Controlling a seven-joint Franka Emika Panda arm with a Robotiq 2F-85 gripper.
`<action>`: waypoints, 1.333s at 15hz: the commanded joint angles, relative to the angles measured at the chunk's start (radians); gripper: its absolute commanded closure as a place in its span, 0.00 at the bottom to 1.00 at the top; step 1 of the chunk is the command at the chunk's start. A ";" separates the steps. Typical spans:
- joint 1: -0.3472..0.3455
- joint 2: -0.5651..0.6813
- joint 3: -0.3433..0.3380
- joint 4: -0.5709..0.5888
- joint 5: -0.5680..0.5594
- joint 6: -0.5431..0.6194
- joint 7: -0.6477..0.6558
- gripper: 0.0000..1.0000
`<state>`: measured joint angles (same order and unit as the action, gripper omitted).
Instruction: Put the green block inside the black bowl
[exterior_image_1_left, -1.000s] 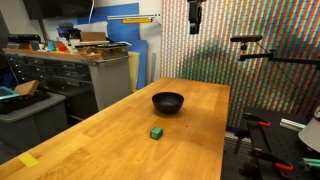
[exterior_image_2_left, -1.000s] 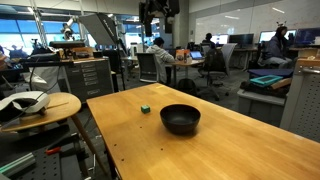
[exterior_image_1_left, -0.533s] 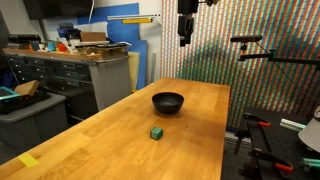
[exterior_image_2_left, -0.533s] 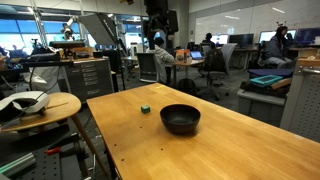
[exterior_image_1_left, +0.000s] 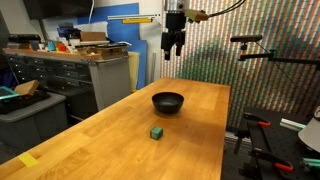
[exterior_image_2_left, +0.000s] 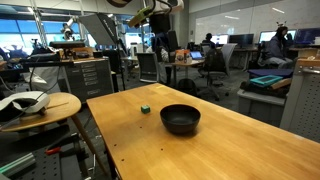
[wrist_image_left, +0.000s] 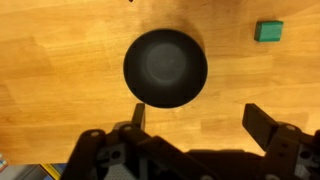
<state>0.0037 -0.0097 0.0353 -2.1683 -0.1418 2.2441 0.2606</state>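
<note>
The small teal-green block (exterior_image_1_left: 157, 132) sits on the wooden table, apart from the black bowl (exterior_image_1_left: 168, 102). Both also show in the other exterior view, block (exterior_image_2_left: 146, 109) and bowl (exterior_image_2_left: 180, 119). In the wrist view the bowl (wrist_image_left: 165, 67) is at centre and the block (wrist_image_left: 268, 31) at the upper right. My gripper (exterior_image_1_left: 173, 49) hangs high above the table beyond the bowl, also seen in an exterior view (exterior_image_2_left: 163, 42). Its fingers (wrist_image_left: 200, 115) are spread wide and empty.
The wooden table (exterior_image_1_left: 120, 140) has edges near the bowl's far side. Grey cabinets (exterior_image_1_left: 70, 75) and a grey bin stand beside it. A round side table (exterior_image_2_left: 35, 108) and a tripod arm (exterior_image_1_left: 262, 55) stand nearby.
My gripper has moved down and sideways from the top of the frame toward the space above the bowl. The block and bowl have not moved.
</note>
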 joint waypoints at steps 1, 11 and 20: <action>0.022 0.065 0.007 0.009 -0.028 0.063 0.129 0.00; 0.131 0.251 0.034 0.065 0.046 0.127 0.224 0.00; 0.214 0.397 0.038 0.097 0.109 0.231 0.267 0.00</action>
<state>0.1986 0.3385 0.0771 -2.0979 -0.0650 2.4414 0.5118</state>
